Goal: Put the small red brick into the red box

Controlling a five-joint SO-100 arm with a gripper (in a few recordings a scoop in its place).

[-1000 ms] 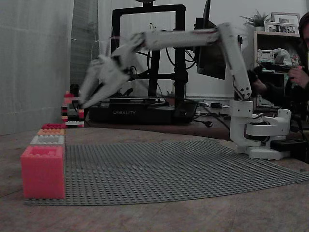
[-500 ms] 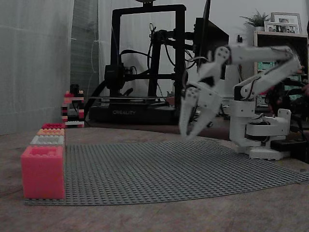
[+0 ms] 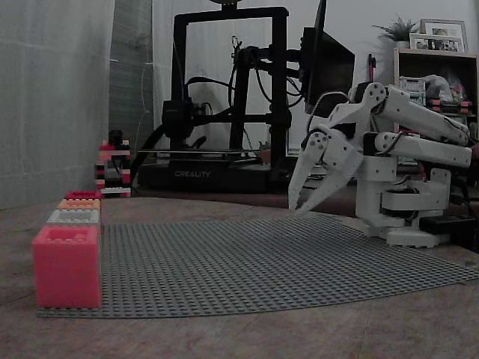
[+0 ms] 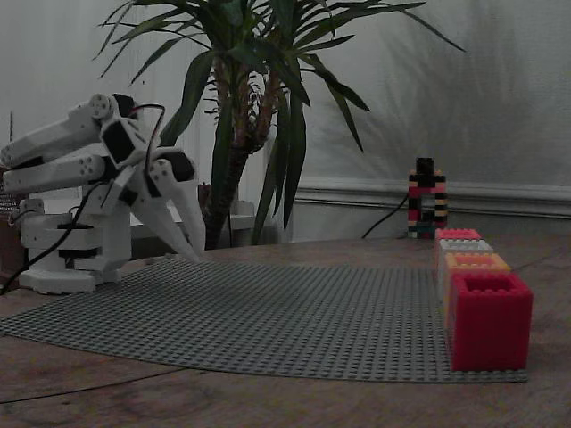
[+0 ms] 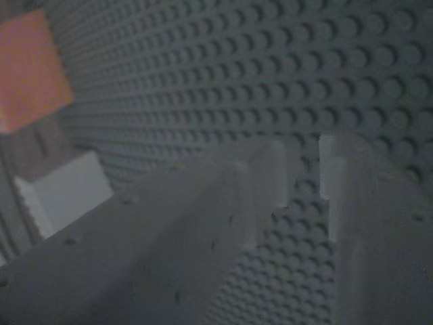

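The small red brick is hidden or out of view. The red box is the deep crimson one at the near end of the row in one fixed view and the far end in the other. My white gripper hangs folded back close to the arm's base, far from the boxes, tips pointing down just above the grey baseplate. In a fixed view the gripper is at the left. In the wrist view the gripper is open by a narrow gap, with only baseplate studs showing through.
Pink-coral box, whitish box and orange box line the plate's edge. A small brick tower and a black 3D printer stand behind. A potted plant rises beyond the plate.
The arm was stretched out left towards the boxes, then swung back right and folded down near its base. The gripper dropped to just above the baseplate.
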